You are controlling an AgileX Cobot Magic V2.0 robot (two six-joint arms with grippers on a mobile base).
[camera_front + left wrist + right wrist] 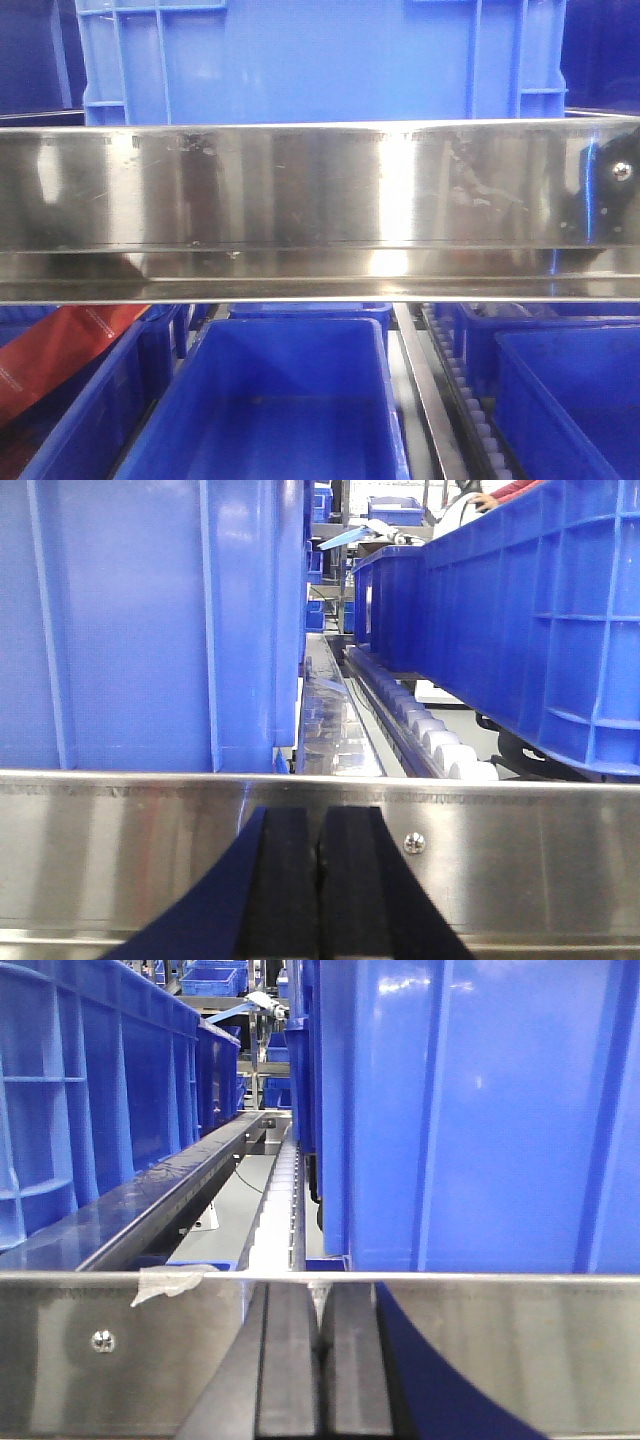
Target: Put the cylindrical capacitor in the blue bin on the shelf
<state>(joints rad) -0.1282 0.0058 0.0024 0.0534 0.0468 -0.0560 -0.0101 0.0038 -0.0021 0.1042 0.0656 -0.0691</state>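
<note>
Both tools pressed together, left tool and right tool parked at shelf front rail, blue bin sitting on it, capacitor nowhere visible, grip contents can't tell.

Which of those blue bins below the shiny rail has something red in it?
The far-left bin on the lower tier: a red packet leans in it. The middle bin shows only its bare floor, and the right bin shows nothing red.
</note>
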